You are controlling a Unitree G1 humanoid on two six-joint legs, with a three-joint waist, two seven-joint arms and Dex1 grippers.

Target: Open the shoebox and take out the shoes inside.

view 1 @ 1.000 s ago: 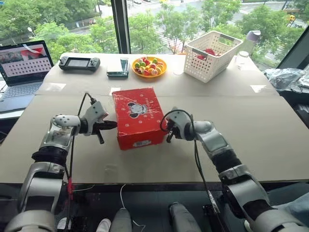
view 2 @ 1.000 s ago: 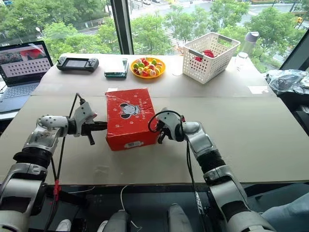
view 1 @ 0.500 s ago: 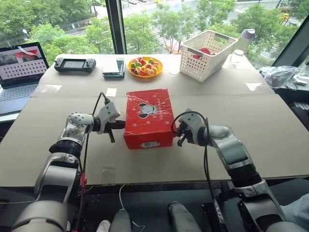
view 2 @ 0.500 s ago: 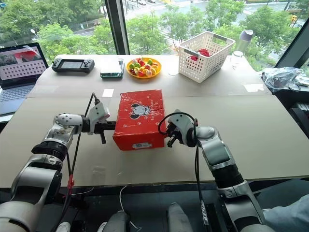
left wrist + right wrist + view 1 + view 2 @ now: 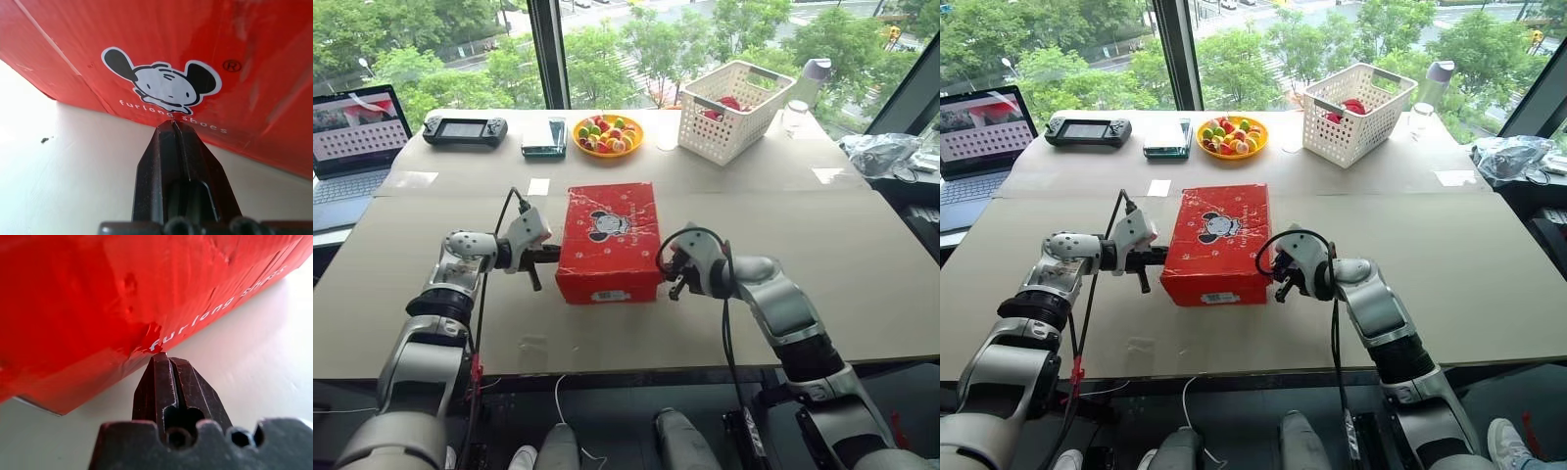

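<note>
The red shoebox (image 5: 609, 240) lies closed in the middle of the table, cartoon print on its lid and a white label on the near end. My left gripper (image 5: 548, 257) is shut, its tips against the box's left side wall (image 5: 195, 73) near the printed mouse. My right gripper (image 5: 668, 270) is shut too, its tips at the lower edge of the box's right side (image 5: 146, 293). The shoes are hidden inside the box.
At the back of the table (image 5: 862, 255) stand a white lattice basket (image 5: 734, 110), a yellow plate of sweets (image 5: 609, 134), a dark phone-like device (image 5: 546, 138), a handheld game console (image 5: 465, 128) and a laptop (image 5: 357, 127). A bottle (image 5: 808, 78) and a bag (image 5: 886, 157) are at far right.
The camera has shifted. Both grippers stay shut at the sides of the box.
</note>
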